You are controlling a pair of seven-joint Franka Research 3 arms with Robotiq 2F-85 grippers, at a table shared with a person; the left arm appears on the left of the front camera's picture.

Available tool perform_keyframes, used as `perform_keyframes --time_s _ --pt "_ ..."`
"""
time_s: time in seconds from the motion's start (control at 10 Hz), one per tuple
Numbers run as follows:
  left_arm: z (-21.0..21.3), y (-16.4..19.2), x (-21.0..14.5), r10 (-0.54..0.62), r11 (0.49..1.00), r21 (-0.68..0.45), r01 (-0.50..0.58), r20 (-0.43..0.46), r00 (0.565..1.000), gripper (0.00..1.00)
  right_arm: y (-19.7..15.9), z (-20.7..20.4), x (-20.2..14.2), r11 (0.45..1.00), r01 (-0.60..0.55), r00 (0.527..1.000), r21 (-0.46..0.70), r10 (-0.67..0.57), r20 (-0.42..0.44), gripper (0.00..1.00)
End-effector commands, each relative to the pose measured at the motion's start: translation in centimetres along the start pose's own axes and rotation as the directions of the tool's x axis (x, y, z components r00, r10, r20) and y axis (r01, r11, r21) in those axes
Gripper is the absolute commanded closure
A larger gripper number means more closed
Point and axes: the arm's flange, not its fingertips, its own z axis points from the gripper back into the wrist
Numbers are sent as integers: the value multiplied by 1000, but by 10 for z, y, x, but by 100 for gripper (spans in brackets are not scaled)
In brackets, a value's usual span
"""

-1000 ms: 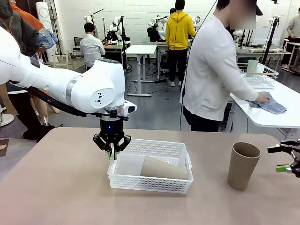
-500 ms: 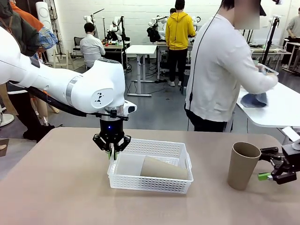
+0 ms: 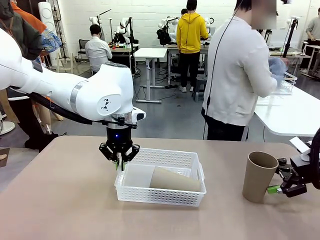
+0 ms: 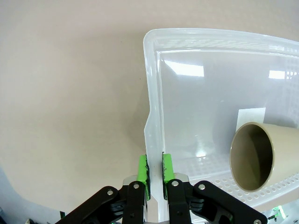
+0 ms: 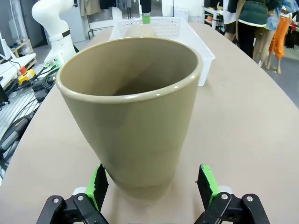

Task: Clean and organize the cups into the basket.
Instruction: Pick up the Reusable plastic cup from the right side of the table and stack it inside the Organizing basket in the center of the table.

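A white lattice basket (image 3: 165, 156) sits mid-table with one brown cup (image 3: 175, 179) lying on its side inside. My left gripper (image 3: 119, 162) is shut on the basket's left wall; in the left wrist view the green pads (image 4: 142, 170) pinch that wall (image 4: 152, 93), and the lying cup's mouth (image 4: 254, 156) faces the camera. A second brown cup (image 3: 260, 176) stands upright at the right. My right gripper (image 3: 277, 176) is open at its base. In the right wrist view the fingers (image 5: 100, 179) flank the cup (image 5: 133, 121) without touching it.
A person (image 3: 240, 70) stands at the far side, turned toward a white side table (image 3: 285, 112) and holding a blue cloth (image 3: 276, 65). Bare tabletop (image 3: 60, 200) lies left of and in front of the basket. In the right wrist view the basket (image 5: 194, 37) lies beyond the cup.
My right gripper has slid in from the right edge until its open fingers flank the upright cup's base. The person lifted the blue cloth off the side table. The left arm stayed still.
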Motion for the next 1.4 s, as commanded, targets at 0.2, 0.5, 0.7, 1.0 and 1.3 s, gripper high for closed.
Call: perform_keyframes --time_s 0.2,0.5,0.7,1.0,1.3 --pt "0 -2 -1 12 1000 0 -12 5 1000 100 -9 -24 3 996 -21 1000 81 20 11 0" --pt "0 -2 -1 12 1000 0 -12 5 1000 100 -12 -36 8 995 -31 1000 90 31 7 0" --pt "0 -2 -1 12 1000 0 -12 5 1000 100 -13 -37 8 992 -44 999 115 43 11 59" --pt "0 -2 -1 12 1000 0 -12 5 1000 100 -8 -29 20 999 11 1000 42 -11 -2 100" --pt "0 -2 -1 12 1000 0 -12 5 1000 100 34 16 125 992 124 989 -18 -125 -75 100"
